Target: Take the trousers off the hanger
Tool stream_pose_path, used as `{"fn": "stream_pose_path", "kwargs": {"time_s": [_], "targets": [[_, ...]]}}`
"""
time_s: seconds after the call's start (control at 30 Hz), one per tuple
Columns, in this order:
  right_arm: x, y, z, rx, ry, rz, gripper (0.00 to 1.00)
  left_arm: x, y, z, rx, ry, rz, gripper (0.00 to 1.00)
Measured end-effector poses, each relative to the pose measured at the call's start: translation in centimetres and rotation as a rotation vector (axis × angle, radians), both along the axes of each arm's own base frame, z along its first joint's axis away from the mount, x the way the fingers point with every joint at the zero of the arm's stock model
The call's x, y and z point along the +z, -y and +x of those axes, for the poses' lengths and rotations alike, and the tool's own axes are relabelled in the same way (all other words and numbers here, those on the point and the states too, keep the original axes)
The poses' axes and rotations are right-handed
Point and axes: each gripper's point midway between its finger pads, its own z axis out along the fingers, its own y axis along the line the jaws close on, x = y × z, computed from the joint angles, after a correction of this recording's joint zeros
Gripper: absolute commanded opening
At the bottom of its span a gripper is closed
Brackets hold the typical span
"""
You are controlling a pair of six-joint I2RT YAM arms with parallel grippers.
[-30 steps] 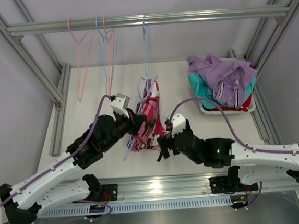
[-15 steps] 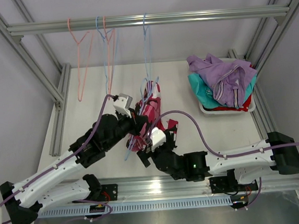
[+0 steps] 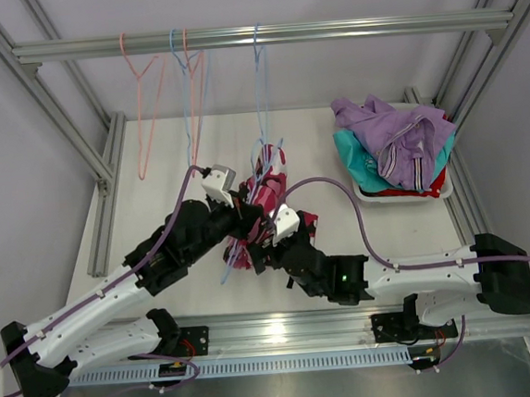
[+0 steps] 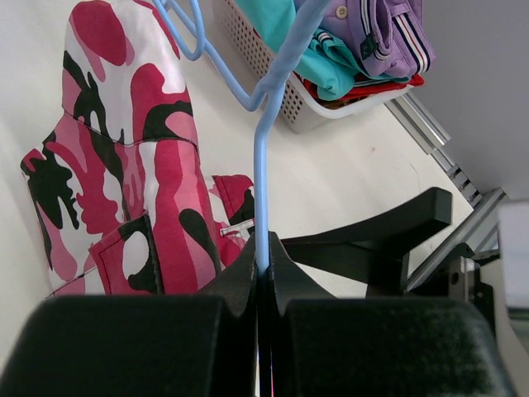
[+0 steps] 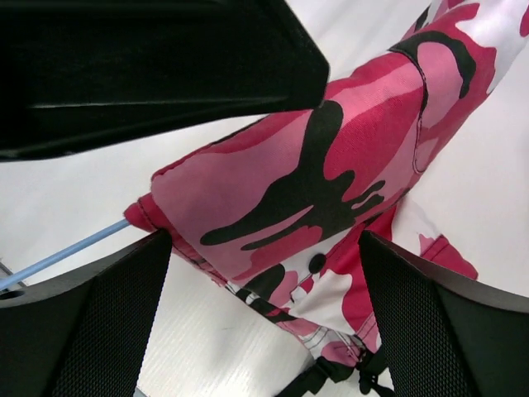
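Note:
The pink camouflage trousers [image 3: 270, 194] hang bunched on a blue hanger [image 3: 259, 97], low over the table. My left gripper [image 3: 248, 220] is shut on the hanger's lower wire; in the left wrist view the blue hanger [image 4: 262, 190] runs straight into the closed left gripper [image 4: 263, 266], with the trousers [image 4: 116, 182] to its left. My right gripper [image 3: 258, 247] stands open at the trousers' near lower end. Seen from the right wrist, the trousers [image 5: 314, 182] hang just beyond the right gripper [image 5: 264, 281], whose wide fingers [image 5: 83, 331] touch nothing, and the blue hanger [image 5: 74, 248] pokes out at the left.
A white basket [image 3: 367, 194] at the back right holds lilac [image 3: 399, 136], teal and red clothes; the left wrist view shows the basket [image 4: 273, 83] too. Bare pink and blue hangers [image 3: 191, 93] hang from the rail [image 3: 325, 32]. Frame posts stand at both sides.
My right arm has swung left, and its open gripper went from right of the trousers to their near lower end. The left gripper has kept its hold on the hanger.

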Motion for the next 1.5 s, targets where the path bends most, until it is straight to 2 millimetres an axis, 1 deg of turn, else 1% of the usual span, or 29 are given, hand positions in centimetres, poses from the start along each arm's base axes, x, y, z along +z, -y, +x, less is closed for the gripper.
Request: {"fn": "stream_pose_path", "kwargs": {"time_s": [0.13, 0.23, 0.33, 0.47, 0.57, 0.67, 0.77, 0.9, 1.03, 1.13, 1.23, 1.27, 1.37, 1.43, 1.47, 1.5], "targets": [[-0.8, 0.1, 0.7, 0.014, -0.015, 0.018, 0.99, 0.0, -0.1, 0.1, 0.002, -0.007, -0.007, 0.00], [-1.5, 0.1, 0.8, 0.026, -0.029, 0.014, 1.00, 0.0, -0.2, 0.2, 0.001, -0.011, -0.009, 0.00], [-1.6, -0.4, 0.1, 0.054, -0.040, 0.021, 1.00, 0.0, -0.2, 0.3, 0.003, -0.016, -0.014, 0.00], [-1.6, -1.0, -1.4, 0.106, -0.045, 0.029, 1.00, -0.1, -0.3, 0.5, 0.010, -0.025, -0.019, 0.00], [-1.5, -1.3, -1.6, 0.124, -0.048, 0.038, 0.99, -0.1, -0.3, 0.5, 0.005, -0.027, -0.021, 0.01], [-1.5, -1.3, -0.9, 0.111, -0.048, 0.045, 0.99, -0.1, -0.3, 0.5, 0.002, -0.027, -0.021, 0.00], [-2.1, -1.0, 0.2, 0.073, -0.045, 0.034, 1.00, -0.1, -0.3, 0.5, 0.000, -0.028, -0.021, 0.01], [-3.0, -0.3, 2.3, 0.014, -0.050, 0.017, 0.99, -0.1, -0.3, 0.5, 0.000, -0.029, -0.021, 0.01], [-2.9, 0.6, 4.3, -0.024, -0.052, 0.030, 0.99, -0.3, -0.2, 0.4, -0.003, -0.035, -0.017, 0.00], [-2.8, 0.9, 4.9, -0.032, -0.049, 0.031, 0.98, -0.4, -0.2, 0.5, -0.002, -0.037, -0.015, 0.01], [-2.7, 0.9, 5.2, -0.025, -0.040, 0.028, 0.87, -0.5, -0.1, 0.5, -0.002, -0.041, -0.013, 0.00], [-2.6, 0.8, 5.2, -0.019, -0.039, 0.033, 0.76, -0.5, -0.1, 0.5, -0.002, -0.041, -0.013, 0.00], [-2.1, 0.4, 5.3, -0.002, -0.035, 0.060, 0.63, -0.6, -0.1, 0.5, -0.001, -0.046, -0.016, 0.00], [-1.8, 0.1, 5.5, 0.012, -0.036, 0.086, 0.50, -0.6, -0.1, 0.5, -0.002, -0.047, -0.016, 0.00], [-1.6, -0.1, 5.5, 0.019, -0.037, 0.104, 0.40, -0.6, 0.0, 0.5, -0.005, -0.048, -0.016, 0.00], [-1.6, -0.3, 5.6, 0.023, -0.040, 0.121, 0.37, -0.6, 0.0, 0.5, -0.006, -0.048, -0.017, 0.00]]}}
